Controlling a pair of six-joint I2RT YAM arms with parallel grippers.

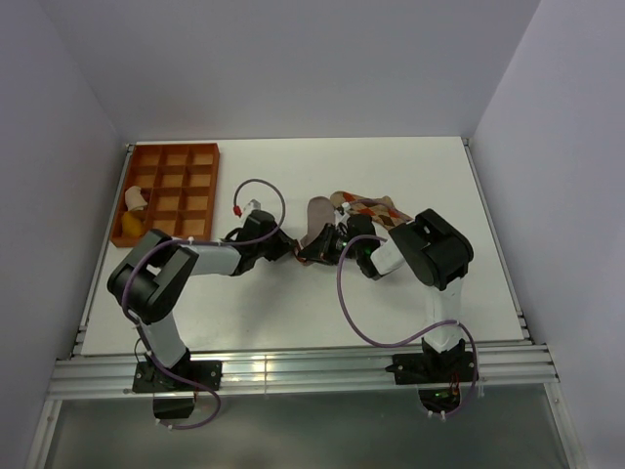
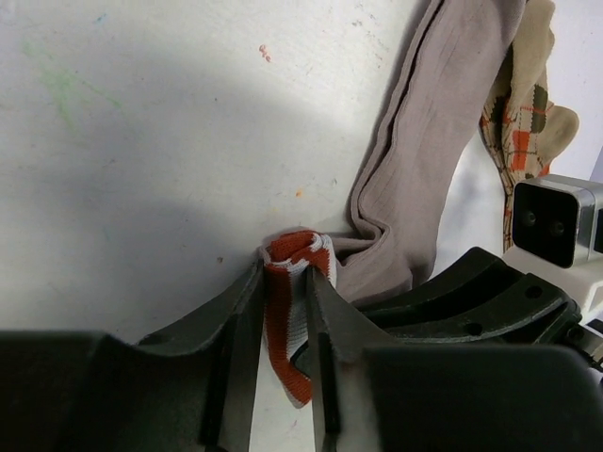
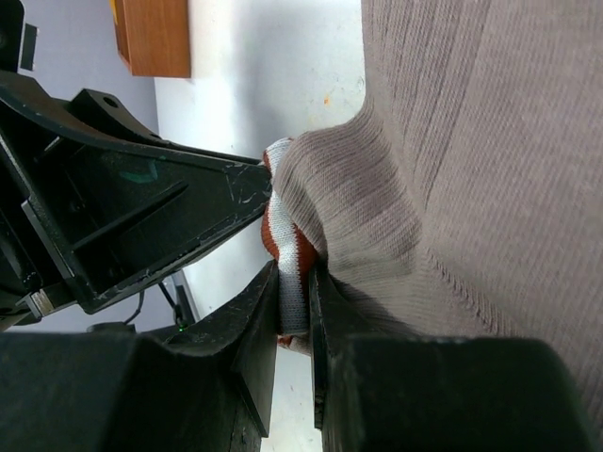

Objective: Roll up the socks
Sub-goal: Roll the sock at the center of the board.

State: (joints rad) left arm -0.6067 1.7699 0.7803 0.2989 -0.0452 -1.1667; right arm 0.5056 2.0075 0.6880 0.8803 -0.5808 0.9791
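The grey-brown sock (image 1: 317, 217) lies stretched out mid-table, partly over the tan argyle sock (image 1: 376, 208). In the left wrist view the grey-brown sock (image 2: 443, 122) runs to the upper right, with the argyle sock (image 2: 523, 113) behind it. Its red-and-white striped cuff (image 2: 287, 311) is bunched between the fingers of my left gripper (image 2: 285, 275), which is closing on it. My right gripper (image 3: 294, 282) pinches the same cuff (image 3: 294, 254) from the other side, under the grey fabric (image 3: 471, 188). The two grippers meet tip to tip (image 1: 311, 250).
An orange compartment tray (image 1: 171, 191) stands at the back left, holding a yellow item (image 1: 130, 225) and a white one (image 1: 137, 200). A purple cable (image 1: 264, 200) loops above the left arm. White walls enclose the table.
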